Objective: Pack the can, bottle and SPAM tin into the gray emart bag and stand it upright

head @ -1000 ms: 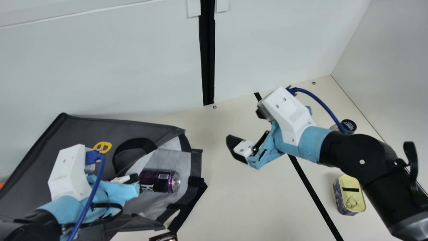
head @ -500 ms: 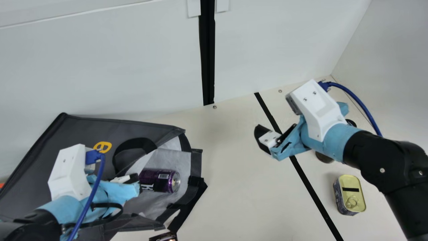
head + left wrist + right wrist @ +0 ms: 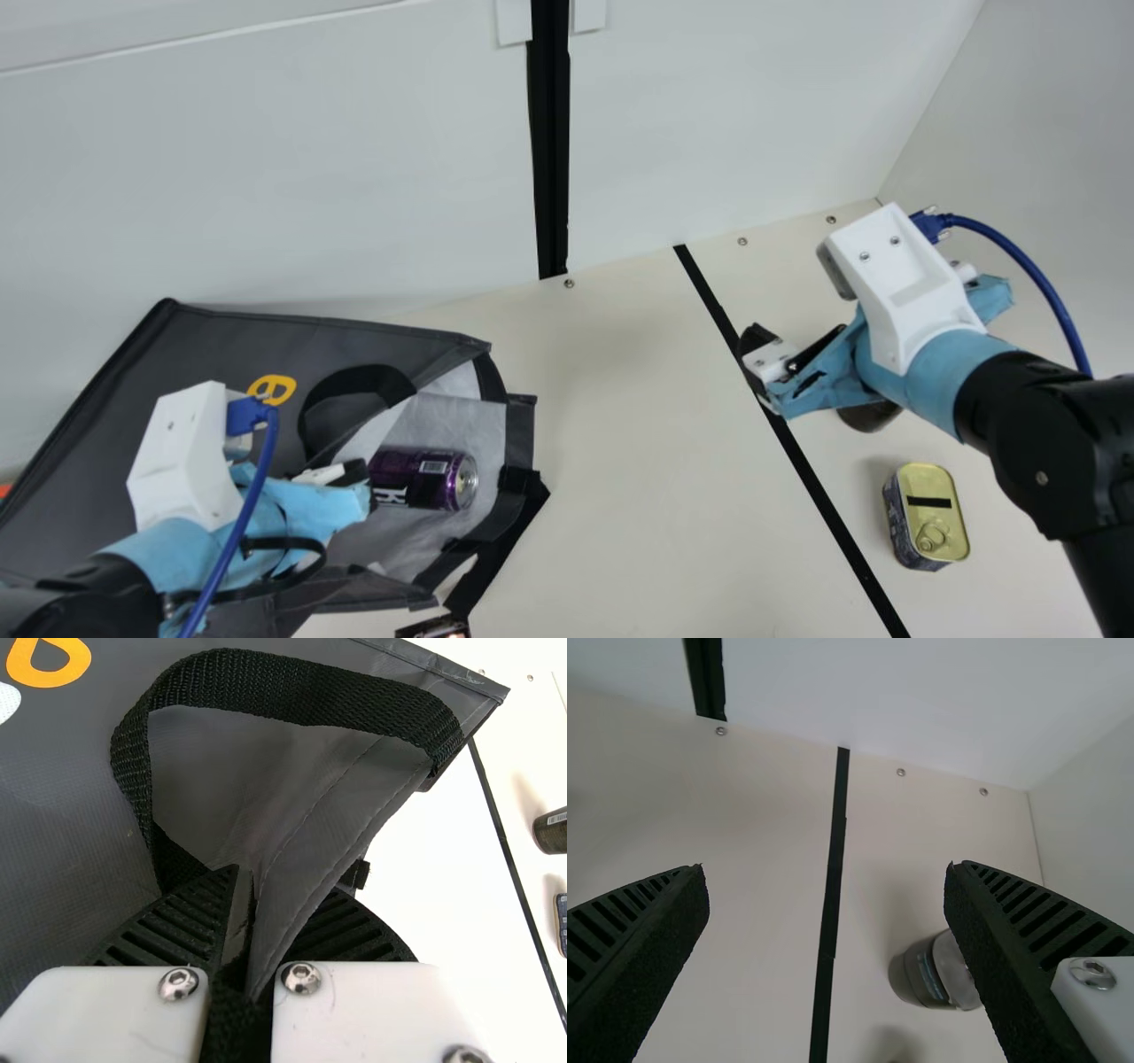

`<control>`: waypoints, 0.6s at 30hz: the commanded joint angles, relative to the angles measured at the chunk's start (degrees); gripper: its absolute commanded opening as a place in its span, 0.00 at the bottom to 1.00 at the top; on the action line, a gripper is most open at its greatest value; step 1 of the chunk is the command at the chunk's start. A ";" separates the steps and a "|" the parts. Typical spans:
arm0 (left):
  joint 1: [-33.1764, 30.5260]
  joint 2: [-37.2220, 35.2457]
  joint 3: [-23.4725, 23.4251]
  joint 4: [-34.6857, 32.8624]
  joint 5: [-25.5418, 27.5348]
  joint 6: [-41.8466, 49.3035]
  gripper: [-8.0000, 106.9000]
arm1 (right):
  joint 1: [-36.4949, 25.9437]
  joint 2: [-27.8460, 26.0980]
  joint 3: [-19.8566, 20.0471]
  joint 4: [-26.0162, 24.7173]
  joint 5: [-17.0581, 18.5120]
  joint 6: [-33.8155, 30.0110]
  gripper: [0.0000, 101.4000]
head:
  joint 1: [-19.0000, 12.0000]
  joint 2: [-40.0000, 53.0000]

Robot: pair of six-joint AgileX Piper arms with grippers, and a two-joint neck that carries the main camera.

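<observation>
The gray bag (image 3: pixel 221 341) lies on its side at the left in the main view, its mouth towards the right. The purple can (image 3: pixel 423 478) lies inside the mouth on the pale lining. My left gripper (image 3: pixel 354 474) is at the mouth; in the left wrist view the left gripper (image 3: pixel 248 904) is shut on the bag's edge. My right gripper (image 3: pixel 784 359) hangs above the black line; in the right wrist view the right gripper (image 3: pixel 824 877) is open, nothing between its fingers. The dark bottle (image 3: pixel 868 416) is partly behind it. The SPAM tin (image 3: pixel 932 514) sits lid up at the right.
White walls (image 3: pixel 354 177) rise behind and at the right. A black line (image 3: pixel 824 496) runs across the cream table (image 3: pixel 638 496). A small dark object (image 3: pixel 434 628) shows at the bottom edge. A black bag strap (image 3: pixel 359 379) loops over the bag's side.
My right arm has moved to the right, away from the bag, and uncovered part of the bottle's lower end. The left arm, the bag and the can have kept still.
</observation>
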 commanded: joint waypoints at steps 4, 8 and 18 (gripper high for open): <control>0.00 0.00 0.00 0.00 0.00 0.00 0.00 | 0.52 -0.63 -1.30 -6.71 2.21 5.52 0.94 | -1.30 -0.14; 0.00 0.00 0.00 0.00 0.00 0.00 0.00 | 1.19 -1.28 -2.58 -10.74 4.73 9.15 0.94 | -1.30 -0.14; 0.00 0.00 0.00 0.00 0.00 0.00 0.00 | 3.53 -2.66 -6.04 -19.16 12.07 16.80 0.94 | -1.30 -0.14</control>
